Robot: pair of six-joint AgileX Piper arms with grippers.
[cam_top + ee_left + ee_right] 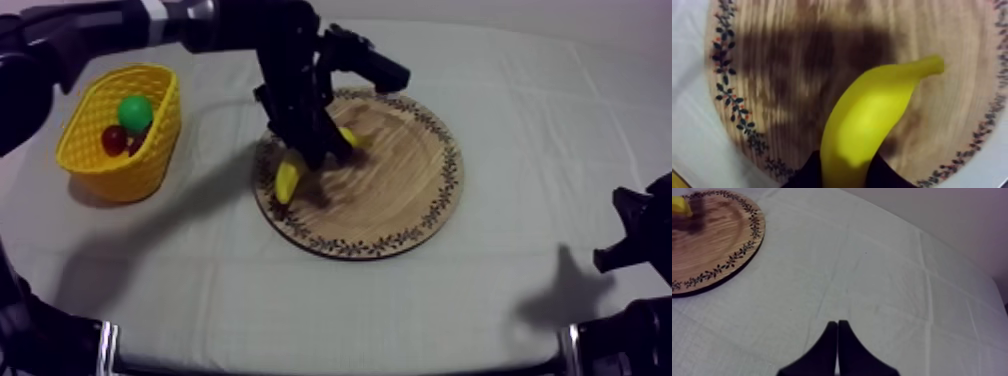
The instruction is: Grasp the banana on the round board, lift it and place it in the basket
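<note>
The yellow banana (289, 176) is just above the left part of the round wooden board (400, 190), with my left gripper (318, 150) down on its middle and shut on it. From the left wrist the banana (872, 120) runs out from between the black fingers (807, 172) over the board (787, 60), its tip pointing away. The yellow basket (160, 95) stands at the table's left. My right gripper (837, 333) hovers over bare cloth, fingers together, shut on nothing; the board (717, 243) lies some way off from it.
A green fruit (135, 110) and a small red fruit (114, 139) lie in the basket. My right arm (640, 240) rests low at the table's right edge. Bare cloth stretches between board and basket.
</note>
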